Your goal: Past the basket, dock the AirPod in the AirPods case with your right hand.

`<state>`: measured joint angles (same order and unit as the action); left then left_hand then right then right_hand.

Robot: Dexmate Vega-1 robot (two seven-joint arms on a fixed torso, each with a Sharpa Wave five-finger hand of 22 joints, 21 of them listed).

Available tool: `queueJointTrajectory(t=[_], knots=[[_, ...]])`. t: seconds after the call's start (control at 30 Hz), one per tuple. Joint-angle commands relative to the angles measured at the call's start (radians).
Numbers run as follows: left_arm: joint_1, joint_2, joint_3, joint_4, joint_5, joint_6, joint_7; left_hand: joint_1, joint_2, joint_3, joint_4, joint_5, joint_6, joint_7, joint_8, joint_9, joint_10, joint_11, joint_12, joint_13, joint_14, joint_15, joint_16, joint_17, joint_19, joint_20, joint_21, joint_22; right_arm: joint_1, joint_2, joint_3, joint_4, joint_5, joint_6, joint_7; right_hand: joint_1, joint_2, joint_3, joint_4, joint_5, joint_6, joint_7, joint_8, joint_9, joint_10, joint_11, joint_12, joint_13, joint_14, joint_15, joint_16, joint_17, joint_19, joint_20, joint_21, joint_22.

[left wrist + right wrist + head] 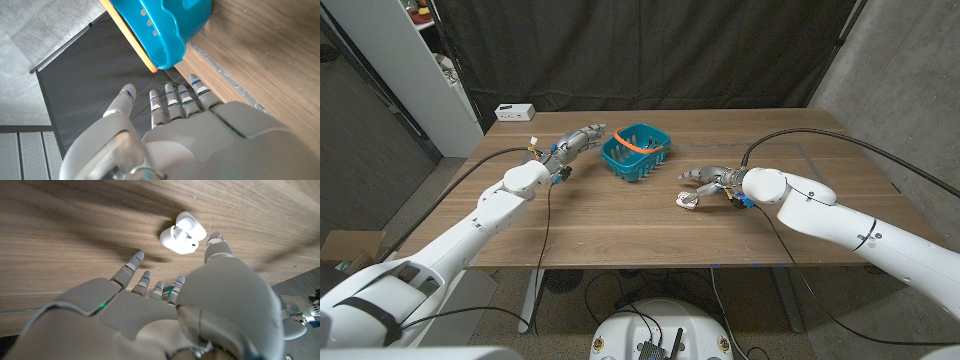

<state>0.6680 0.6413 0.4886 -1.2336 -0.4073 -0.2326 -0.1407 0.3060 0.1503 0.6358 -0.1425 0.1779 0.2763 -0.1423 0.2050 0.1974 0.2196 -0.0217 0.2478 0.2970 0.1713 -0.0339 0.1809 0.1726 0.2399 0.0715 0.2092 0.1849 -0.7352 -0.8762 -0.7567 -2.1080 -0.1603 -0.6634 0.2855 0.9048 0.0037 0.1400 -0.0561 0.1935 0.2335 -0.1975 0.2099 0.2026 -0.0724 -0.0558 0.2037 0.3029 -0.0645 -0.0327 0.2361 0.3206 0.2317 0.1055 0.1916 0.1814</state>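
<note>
White AirPods case (pixel 183 233) lies open, AirPod (pixel 186 239) inside.

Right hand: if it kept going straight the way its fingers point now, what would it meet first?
Probably the AirPods case. In the right wrist view it lies open on the table just beyond the right hand, an AirPod apparently in it. The fingers aim slightly beside it, so they might pass it.

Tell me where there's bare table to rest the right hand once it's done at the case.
Bare wood runs along the near edge, in front of the AirPods case and right hand, and across the far right corner of the table. It's crowded around the teal basket, with the left hand just beside it.
</note>
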Motion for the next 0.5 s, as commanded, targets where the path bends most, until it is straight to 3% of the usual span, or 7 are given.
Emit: queueJointTrajectory(t=[0.03,0.1,0.13,0.17,0.2,0.27,0.5], knots=[[-0.021,-0.014,0.003,0.047,0.003,-0.015,-0.005,0.014,-0.001,0.001,-0.007,0.005,0.007,-0.003,-0.001,0.002,0.003,-0.001,0.004,0.003,0.008,-0.015,0.005,0.001,-0.002,0.008,0.006,0.005,-0.046,0.089,-0.098,-0.118,-0.138,-0.323,-0.281,-0.03,-0.016,-0.012,0.002,0.013,0.064,0.033,0.024,0.008,0.001,0.015,0.01,-0.002,-0.028,-0.005,-0.015,-0.005,-0.025,0.009,-0.005,-0.002],[-0.03,-0.017,0.007,0.06,0.007,-0.02,-0.012,0.016,-0.001,0.0,-0.007,0.005,0.008,-0.002,-0.001,0.002,0.004,-0.001,0.005,0.003,0.008,-0.015,0.005,0.001,-0.002,0.007,0.006,0.005,-0.067,0.099,-0.103,-0.118,-0.148,-0.309,-0.333,-0.033,-0.02,-0.012,-0.003,0.018,0.105,0.022,0.038,0.012,0.007,0.026,0.013,-0.004,-0.038,-0.001,-0.021,-0.012,-0.046,-0.002,-0.008,-0.003],[-0.033,-0.018,0.009,0.065,0.011,-0.022,-0.013,0.017,-0.001,0.0,-0.007,0.005,0.008,-0.001,-0.001,0.002,0.003,0.002,0.004,0.003,0.008,-0.014,0.005,0.001,-0.003,0.008,0.006,0.005,-0.073,0.102,-0.105,-0.116,-0.147,-0.306,-0.346,-0.031,-0.019,-0.007,-0.012,0.025,0.133,-0.009,0.047,0.022,0.01,0.026,0.015,-0.008,-0.038,-0.002,-0.022,-0.02,-0.055,-0.006,-0.005,-0.004],[-0.039,-0.02,0.012,0.075,0.015,-0.028,-0.016,0.018,-0.001,-0.001,-0.008,0.005,0.008,-0.002,-0.001,0.002,0.004,0.0,0.005,0.003,0.009,-0.015,0.005,0.001,-0.003,0.007,0.006,0.005,-0.078,0.105,-0.107,-0.114,-0.147,-0.301,-0.36,-0.029,-0.021,-0.005,-0.018,0.027,0.148,0.03,0.053,0.025,0.01,0.024,0.015,-0.01,-0.046,-0.003,-0.027,-0.025,-0.062,-0.013,-0.005,-0.005],[-0.043,-0.023,0.014,0.082,0.017,-0.031,-0.019,0.018,-0.001,-0.001,-0.008,0.005,0.009,-0.001,-0.001,0.002,0.004,0.0,0.005,0.003,0.009,-0.015,0.005,0.001,-0.003,0.006,0.006,0.005,-0.08,0.109,-0.112,-0.113,-0.147,-0.303,-0.368,-0.027,-0.021,-0.004,-0.021,0.029,0.155,0.046,0.055,0.028,0.012,0.025,0.015,-0.011,-0.05,-0.003,-0.028,-0.028,-0.072,-0.013,-0.008,-0.005],[-0.049,-0.029,0.016,0.094,0.018,-0.034,-0.019,0.02,-0.001,-0.002,-0.009,0.005,0.009,-0.002,-0.002,0.002,0.004,-0.002,0.005,0.003,0.008,-0.015,0.005,0.001,-0.004,0.007,0.005,0.005,-0.09,0.111,-0.112,-0.108,-0.142,-0.291,-0.387,-0.025,-0.022,-0.002,-0.026,0.03,0.178,0.049,0.065,0.032,0.017,0.022,0.017,-0.012,-0.061,-0.004,-0.033,-0.033,-0.09,-0.013,-0.011,-0.006],[-0.076,-0.047,0.026,0.143,0.022,-0.052,-0.036,0.024,-0.002,-0.005,-0.01,0.005,0.008,-0.003,-0.002,0.002,0.004,-0.001,0.005,0.003,0.006,-0.016,0.004,0.001,-0.007,0.006,0.004,0.005,-0.114,0.115,-0.119,-0.108,-0.149,-0.288,-0.442,-0.023,-0.027,0.0,-0.035,0.033,0.152,0.038,0.055,0.039,0.006,0.017,0.011,-0.016,-0.074,-0.006,-0.037,-0.043,-0.13,-0.006,-0.018,-0.008]])
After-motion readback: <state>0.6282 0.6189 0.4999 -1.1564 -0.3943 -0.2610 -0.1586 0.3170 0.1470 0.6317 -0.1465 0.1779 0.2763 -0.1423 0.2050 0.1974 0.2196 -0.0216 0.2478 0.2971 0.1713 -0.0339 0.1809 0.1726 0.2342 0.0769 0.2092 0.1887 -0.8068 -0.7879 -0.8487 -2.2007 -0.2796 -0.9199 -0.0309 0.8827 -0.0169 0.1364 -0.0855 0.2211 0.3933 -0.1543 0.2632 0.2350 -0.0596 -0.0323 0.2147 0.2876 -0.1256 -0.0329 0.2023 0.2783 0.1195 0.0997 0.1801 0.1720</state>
